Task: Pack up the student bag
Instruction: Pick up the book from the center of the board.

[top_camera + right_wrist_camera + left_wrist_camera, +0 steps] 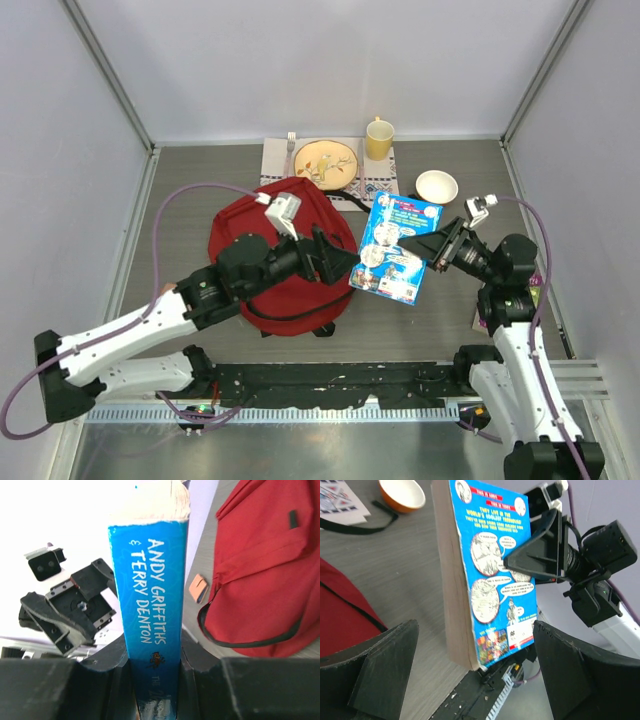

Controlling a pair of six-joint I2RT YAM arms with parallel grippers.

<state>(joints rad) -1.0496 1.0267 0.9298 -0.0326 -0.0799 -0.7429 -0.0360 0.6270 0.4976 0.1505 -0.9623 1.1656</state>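
The right gripper (420,246) is closed to the width of a blue paperback book (385,262), its fingers pressing both covers beside the spine (authors' names legible). The left gripper (340,258) gapes wide, holding nothing, facing the book. Beneath the left arm, the red student bag (235,228) lies on the table (180,200). Beyond sit a plate (325,163), mug (379,139) and bowl (436,186).

Noted: red student bag (290,292) with black trim; bright blue book (398,250) bearing white cartoon panels and white spine lettering; yellow mug (379,139); white bowl (436,186), orange outside; tan plate (326,160) with leaf motif; grey wood-grain table (185,240).
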